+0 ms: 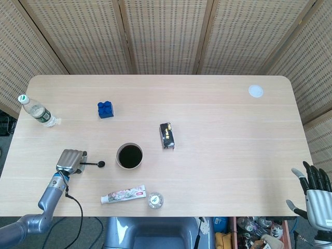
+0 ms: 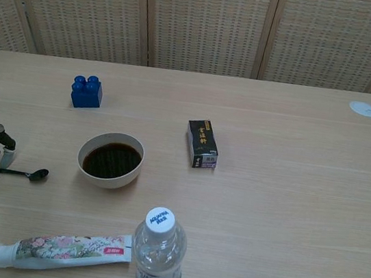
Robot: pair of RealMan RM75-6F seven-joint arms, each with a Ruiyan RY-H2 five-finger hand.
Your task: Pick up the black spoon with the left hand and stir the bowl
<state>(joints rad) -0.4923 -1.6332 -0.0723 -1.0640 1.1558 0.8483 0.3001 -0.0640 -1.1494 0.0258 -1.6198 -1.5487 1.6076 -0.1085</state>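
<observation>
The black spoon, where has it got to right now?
The spoon lies on the table's left side, its handle at the left hand and its tip pointing at the bowl just to its right.
</observation>
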